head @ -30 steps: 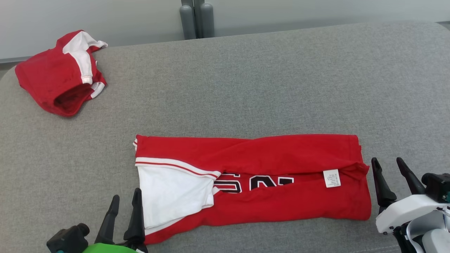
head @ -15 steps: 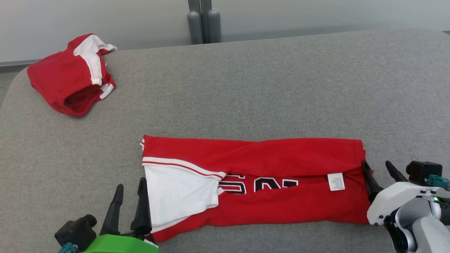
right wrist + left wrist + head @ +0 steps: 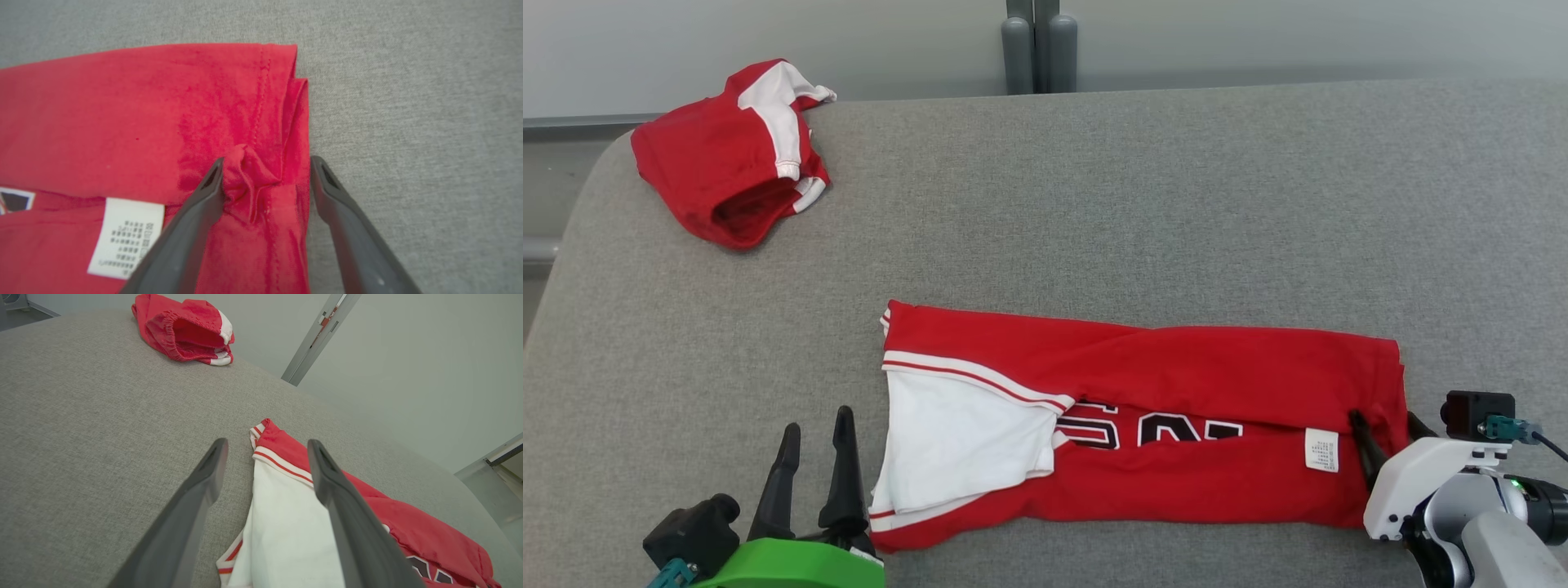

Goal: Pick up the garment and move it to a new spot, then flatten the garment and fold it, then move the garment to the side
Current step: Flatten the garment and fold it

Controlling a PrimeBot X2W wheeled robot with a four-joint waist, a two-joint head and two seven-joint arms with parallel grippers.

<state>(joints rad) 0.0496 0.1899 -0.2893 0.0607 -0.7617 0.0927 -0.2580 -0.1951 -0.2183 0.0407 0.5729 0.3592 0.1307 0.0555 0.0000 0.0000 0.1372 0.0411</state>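
Note:
The garment [image 3: 1168,384], a red jersey with a white sleeve and black lettering, lies folded into a long strip across the grey surface [image 3: 1094,204]. My left gripper [image 3: 817,423] stands open just off its left end. In the left wrist view the left gripper [image 3: 267,445] straddles the edge of the garment's [image 3: 282,522] white sleeve. My right gripper [image 3: 1384,420] is open at the right end. In the right wrist view the right gripper [image 3: 267,161] has a bunched fold of the garment [image 3: 122,122] between its fingers, the left one pressing into the cloth.
A second red and white piece of clothing [image 3: 731,159] lies crumpled at the back left corner, seen again as the clothing [image 3: 184,328] in the left wrist view. Two grey posts [image 3: 1037,49] stand behind the far edge. Bare grey surface surrounds the jersey.
The camera has shifted, sliding the whole picture rightward. My right gripper has moved left from beside the garment onto its right edge. The left gripper has stayed near the left end.

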